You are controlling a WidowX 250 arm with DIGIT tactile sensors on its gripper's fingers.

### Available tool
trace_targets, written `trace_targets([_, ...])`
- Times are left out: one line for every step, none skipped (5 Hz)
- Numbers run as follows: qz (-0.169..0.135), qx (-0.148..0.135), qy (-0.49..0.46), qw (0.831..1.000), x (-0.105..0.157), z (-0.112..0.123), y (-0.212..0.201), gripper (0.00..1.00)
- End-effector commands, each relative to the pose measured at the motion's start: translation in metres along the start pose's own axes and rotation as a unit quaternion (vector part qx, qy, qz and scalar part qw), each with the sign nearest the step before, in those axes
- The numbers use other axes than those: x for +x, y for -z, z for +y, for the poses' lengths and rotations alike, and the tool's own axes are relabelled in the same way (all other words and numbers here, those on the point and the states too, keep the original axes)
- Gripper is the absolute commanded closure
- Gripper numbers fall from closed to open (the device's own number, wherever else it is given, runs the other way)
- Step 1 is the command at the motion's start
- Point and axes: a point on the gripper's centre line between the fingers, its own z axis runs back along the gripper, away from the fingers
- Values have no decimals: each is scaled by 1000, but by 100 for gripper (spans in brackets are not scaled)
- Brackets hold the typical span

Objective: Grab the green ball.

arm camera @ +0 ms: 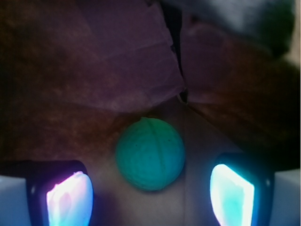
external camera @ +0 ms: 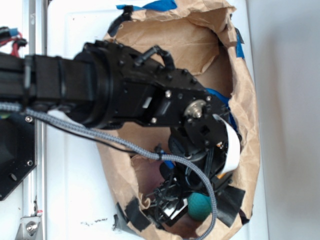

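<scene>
The green ball (arm camera: 150, 154) is a small teal ball with faint ribs, lying on the brown paper floor of a bag. In the wrist view it sits just ahead of my gripper (arm camera: 150, 195), centred between the two glowing pads (arm camera: 69, 197), which stand wide apart and do not touch it. From outside, the ball (external camera: 200, 206) peeks out beside the black gripper (external camera: 175, 202) deep in the lower end of the bag, only its edges hidden by the arm and cable.
The brown paper bag (external camera: 247, 100) walls the gripper in on all sides, patched with black tape (external camera: 231, 200) and blue tape (external camera: 160, 5). Something blue (external camera: 220, 97) shows under the arm. A braided cable (external camera: 125, 145) loops over the opening.
</scene>
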Motion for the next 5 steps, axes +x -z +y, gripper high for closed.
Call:
trace_targets([-19, 20, 42, 999, 3, -2, -3, 0])
trace_targets([-4, 13, 53, 998, -2, -2, 11, 0])
trace_targets([0, 9, 57, 998, -2, -2, 21, 0])
trace_targets([3, 0, 61, 998, -1, 0, 29, 0])
trace_targets([17, -8, 67, 998, 1, 0, 42, 0])
